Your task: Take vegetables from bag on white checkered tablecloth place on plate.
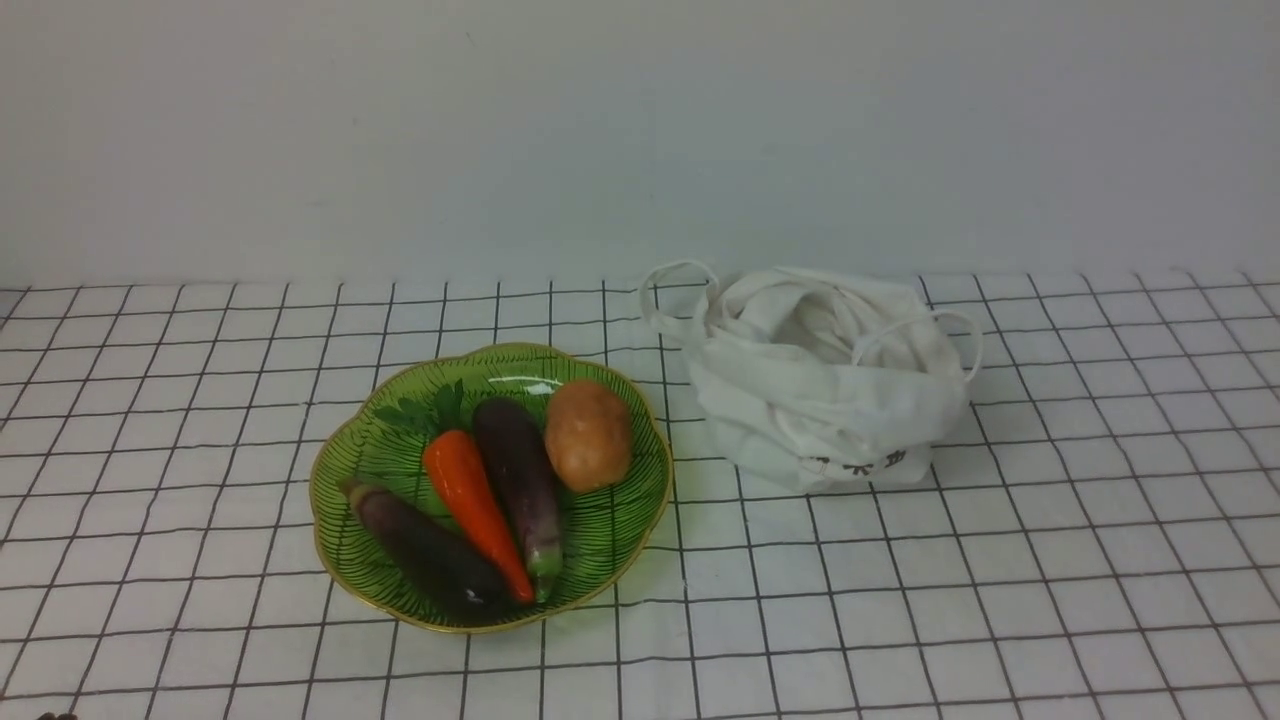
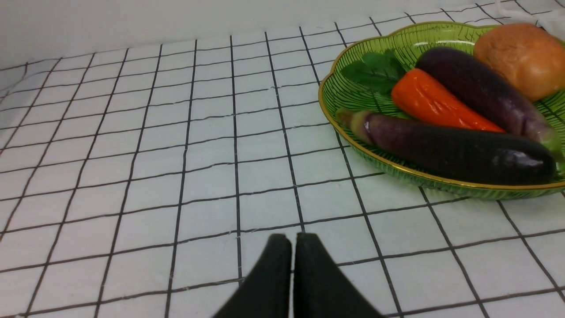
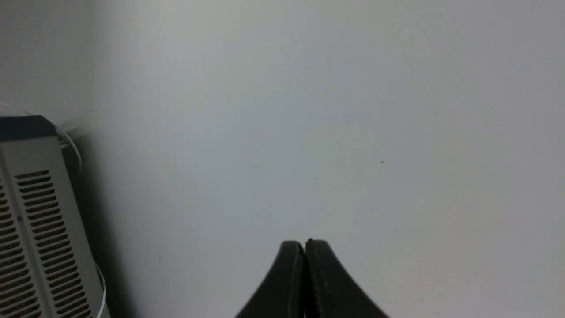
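Observation:
The tan-orange potato lies in the green leaf-patterned plate on the checkered tablecloth, beside a carrot and two purple eggplants. The white cloth bag sits slumped to the right of the plate, its inside hidden. In the left wrist view the plate and potato lie ahead of my left gripper, which is shut and empty over the cloth. My right gripper is shut and empty, facing a bare grey wall. Neither gripper shows in the front view.
A grey wall rises behind the table. The carrot and the near eggplant show in the left wrist view. A grey vented box stands at the edge of the right wrist view.

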You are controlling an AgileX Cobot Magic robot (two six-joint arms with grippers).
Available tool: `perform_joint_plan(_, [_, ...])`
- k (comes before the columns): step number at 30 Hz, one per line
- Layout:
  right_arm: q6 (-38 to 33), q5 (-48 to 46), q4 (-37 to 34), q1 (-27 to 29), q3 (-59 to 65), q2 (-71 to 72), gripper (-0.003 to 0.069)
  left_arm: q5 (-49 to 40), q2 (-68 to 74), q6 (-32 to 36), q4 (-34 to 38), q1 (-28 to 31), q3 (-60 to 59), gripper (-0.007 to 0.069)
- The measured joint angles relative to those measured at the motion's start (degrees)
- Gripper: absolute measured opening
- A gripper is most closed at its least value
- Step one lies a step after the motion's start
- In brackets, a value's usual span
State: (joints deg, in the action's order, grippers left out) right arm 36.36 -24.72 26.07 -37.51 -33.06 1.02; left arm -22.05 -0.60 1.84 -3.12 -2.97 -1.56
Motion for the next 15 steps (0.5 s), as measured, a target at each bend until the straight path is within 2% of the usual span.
perform_joint_plan(3, [-4.21, 2.58, -4.05, 0.0, 1.32, 0.0, -0.0013, 0.0, 0.0, 0.0, 0.0, 0.0, 0.0, -0.0008])
perform_joint_plan(5, [-12.4, 5.11, -9.82, 0.0, 2.97, 0.0, -0.0013, 0.0, 0.0, 0.0, 0.0, 0.0, 0.0, -0.0008])
perform_joint_plan(6, [-12.4, 5.11, -10.42, 0.0, 3.13, 0.0, -0.0013, 0.0, 0.0, 0.0, 0.0, 0.0, 0.0, -0.0008])
perform_joint_plan(11, [-33.04, 10.44, -26.41, 0.0, 6.84, 0.0, -0.0013, 0.0, 0.0, 0.0, 0.0, 0.0, 0.0, -0.0008])
perform_joint_plan(13, [-37.8, 10.59, -30.51, 0.0, 7.69, 0.0, -0.0014, 0.0, 0.0, 0.0, 0.0, 0.0, 0.0, -0.0008])
perform_joint_plan(15, [-39.38, 10.53, -31.89, 0.0, 8.09, 0.0, -0.0014, 0.0, 0.0, 0.0, 0.0, 0.0, 0.0, -0.0008])
